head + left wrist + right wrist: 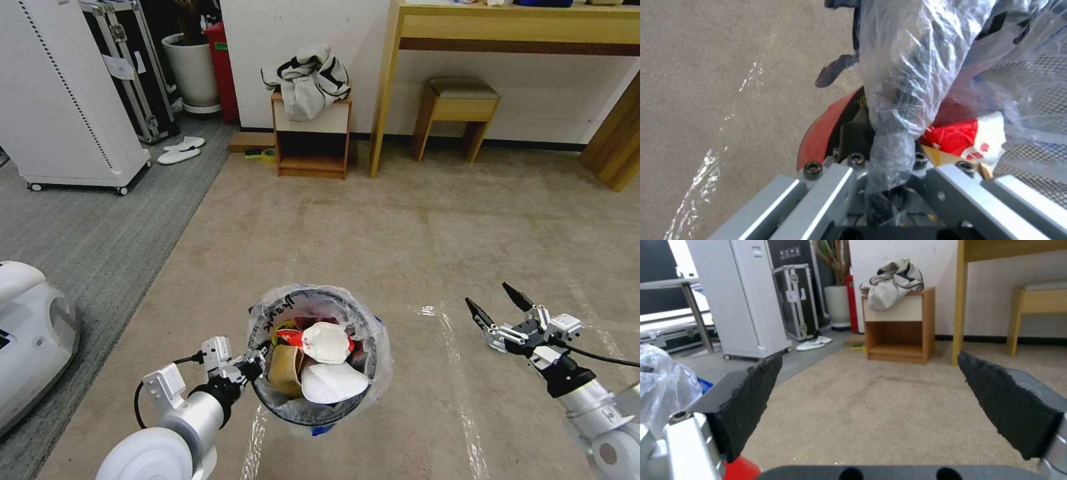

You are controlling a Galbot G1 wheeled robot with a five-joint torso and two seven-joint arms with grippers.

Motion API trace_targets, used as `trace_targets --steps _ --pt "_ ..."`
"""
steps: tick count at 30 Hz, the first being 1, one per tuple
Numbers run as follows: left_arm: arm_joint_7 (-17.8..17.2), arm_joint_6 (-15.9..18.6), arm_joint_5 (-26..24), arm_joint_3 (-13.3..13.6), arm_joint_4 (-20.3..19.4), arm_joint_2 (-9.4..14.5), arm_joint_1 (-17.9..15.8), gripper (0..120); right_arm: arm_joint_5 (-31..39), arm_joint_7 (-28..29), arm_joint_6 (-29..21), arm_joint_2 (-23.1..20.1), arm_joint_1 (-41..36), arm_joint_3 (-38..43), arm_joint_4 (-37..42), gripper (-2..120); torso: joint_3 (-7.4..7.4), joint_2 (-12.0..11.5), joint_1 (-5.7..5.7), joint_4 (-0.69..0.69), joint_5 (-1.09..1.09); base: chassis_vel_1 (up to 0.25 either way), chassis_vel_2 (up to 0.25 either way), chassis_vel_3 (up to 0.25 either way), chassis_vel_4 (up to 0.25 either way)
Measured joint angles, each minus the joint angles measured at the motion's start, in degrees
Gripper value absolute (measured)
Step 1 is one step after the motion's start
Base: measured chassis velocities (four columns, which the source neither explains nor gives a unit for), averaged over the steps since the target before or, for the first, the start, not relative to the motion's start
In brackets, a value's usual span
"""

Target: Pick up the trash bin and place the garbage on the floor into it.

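Gripping the trash bin (pixel 313 400) rim, left gripper (pixel 257 363) fingers pinch its liner to carry it; right gripper (pixel 503 308) fingers spread wide, empty.

- Trash bin (pixel 373 373): red mesh, lined with crinkled glossy clear plastic.
- Garbage (pixel 320 363) inside was crumpled paper, white and brown.
- Floor (pixel 413 227): matt beige carpet, shiny tape strips.
- Right gripper (pixel 500 308) pads (pixel 751 400) looked rough black.
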Motion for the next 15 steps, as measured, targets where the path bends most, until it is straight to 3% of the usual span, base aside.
trace_targets --steps 7,15 --pt "0.0 0.0 0.3 0.1 -0.2 -0.4 0.2 1 0.0 -0.5 0.5 0.1 -0.4 0.2 -0.1 100 0.00 0.0 0.00 0.00 0.00 -0.009 -0.014 -0.015 -0.008" --pt "0.1 -0.4 0.8 0.3 -0.2 -1.3 0.4 1 -0.3 -0.8 0.6 0.3 -0.7 0.2 0.0 100 0.00 0.0 0.00 -0.01 0.00 -0.074 -0.067 -0.067 -0.066"
